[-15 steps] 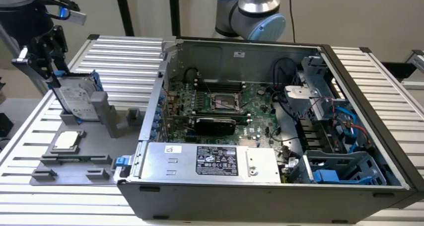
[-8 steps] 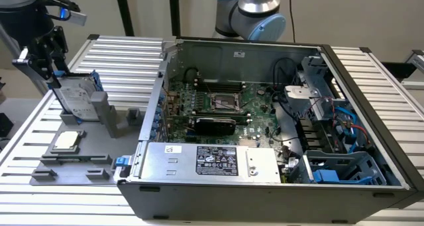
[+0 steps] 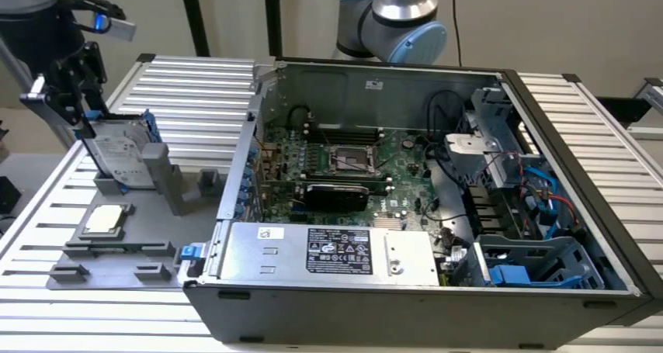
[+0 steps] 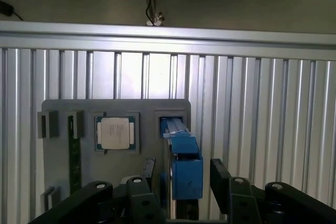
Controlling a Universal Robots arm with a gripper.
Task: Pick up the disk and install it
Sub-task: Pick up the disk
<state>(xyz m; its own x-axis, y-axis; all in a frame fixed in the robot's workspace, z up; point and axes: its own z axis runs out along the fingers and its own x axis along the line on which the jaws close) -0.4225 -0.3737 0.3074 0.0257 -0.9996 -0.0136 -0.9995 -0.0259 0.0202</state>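
Exterior view: the gripper (image 3: 81, 109) hangs over the far corner of the slatted table (image 3: 591, 136) on the exterior view's left, and its upper body is cut off by the frame edge. Its black fingers (image 3: 96, 89) reach down to the top edge of the disk (image 3: 116, 157). Whether they touch the disk cannot be told from this angle. The disk stands on edge, leaning slightly, in a slot at the far edge of the grey fixture plate (image 3: 145, 230). Its white label faces the camera, a strip of blue carrier shows on one side, and its lower edge is hidden in the slot. A CPU chip (image 3: 107, 219) lies flat on the plate nearer the camera. The open computer case (image 3: 362, 306) takes up the middle of the table, with a power-supply box (image 3: 331, 250) at its near wall.

Wrist view: the gripper (image 4: 182, 165) straddles the disk (image 4: 185, 174), which is seen edge-on as a blue block with its label out of sight. The fingers (image 4: 218, 172) stand apart, one on each side, with a narrow gap to the carrier on both. The disk's near end is hidden behind the gripper body. The CPU chip (image 4: 116, 132) sits beside it on the fixture plate (image 4: 105, 174)
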